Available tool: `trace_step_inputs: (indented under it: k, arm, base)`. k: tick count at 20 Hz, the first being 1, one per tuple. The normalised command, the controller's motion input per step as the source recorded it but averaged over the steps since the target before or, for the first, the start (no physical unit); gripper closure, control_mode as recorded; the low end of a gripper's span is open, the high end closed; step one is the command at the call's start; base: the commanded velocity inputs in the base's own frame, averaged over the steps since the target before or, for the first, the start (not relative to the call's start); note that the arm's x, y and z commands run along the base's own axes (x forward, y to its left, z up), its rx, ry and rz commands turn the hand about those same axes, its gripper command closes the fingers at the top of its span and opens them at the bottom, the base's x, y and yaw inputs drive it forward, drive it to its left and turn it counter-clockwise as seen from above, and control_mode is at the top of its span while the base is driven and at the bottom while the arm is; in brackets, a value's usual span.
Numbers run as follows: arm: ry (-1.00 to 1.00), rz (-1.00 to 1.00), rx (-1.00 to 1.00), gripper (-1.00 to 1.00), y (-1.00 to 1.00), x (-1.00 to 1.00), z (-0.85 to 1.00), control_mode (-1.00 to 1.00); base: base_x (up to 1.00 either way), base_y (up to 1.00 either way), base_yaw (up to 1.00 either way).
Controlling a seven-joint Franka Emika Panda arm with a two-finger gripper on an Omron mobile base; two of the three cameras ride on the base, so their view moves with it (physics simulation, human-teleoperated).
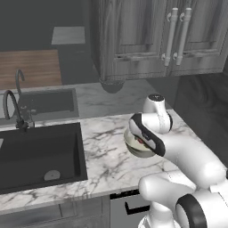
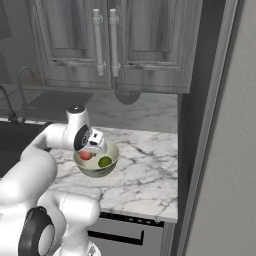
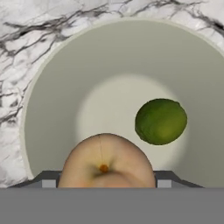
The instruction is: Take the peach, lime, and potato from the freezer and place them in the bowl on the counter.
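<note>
Presently the peach [image 3: 106, 161] sits clamped between the part-closed jaws of the gripper [image 2: 91, 148], poised directly above the hollow of the bowl [image 3: 52, 109], its stem dimple facing the hand camera so that its core axis appears to run along the gripper's line of approach; being near-round, it shows no marked long axis. The lime [image 3: 160, 121] already lies in the bowl, off to one side. Release is best made low over the bare centre of the bowl, which stands on the counter [image 2: 150, 175], so the peach neither strikes the lime nor bounces over the rim.
</note>
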Motion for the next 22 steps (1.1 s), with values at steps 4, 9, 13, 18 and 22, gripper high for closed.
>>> trace_step_inputs:
  k: [4, 9, 13, 18, 22]
  arm:
    - [0.04, 0.00, 0.00, 1.00, 0.01, 0.09, -0.18, -1.00]
    - [0.02, 0.00, 0.00, 1.00, 0.00, 0.00, -0.13, -1.00]
    - [0.01, 0.00, 0.00, 1.00, 0.00, 0.00, -0.11, -1.00]
    - [0.02, 0.00, 0.00, 1.00, 0.00, 0.00, -0.12, -1.00]
    - [0.00, 0.00, 0.00, -1.00, 0.00, 0.00, -0.09, -1.00]
  base:
    - [0.00, 0.00, 0.00]
    - [0.00, 0.00, 0.00]
    - [0.00, 0.00, 0.00]
    - [0.00, 0.00, 0.00]
    - [0.00, 0.00, 0.00]
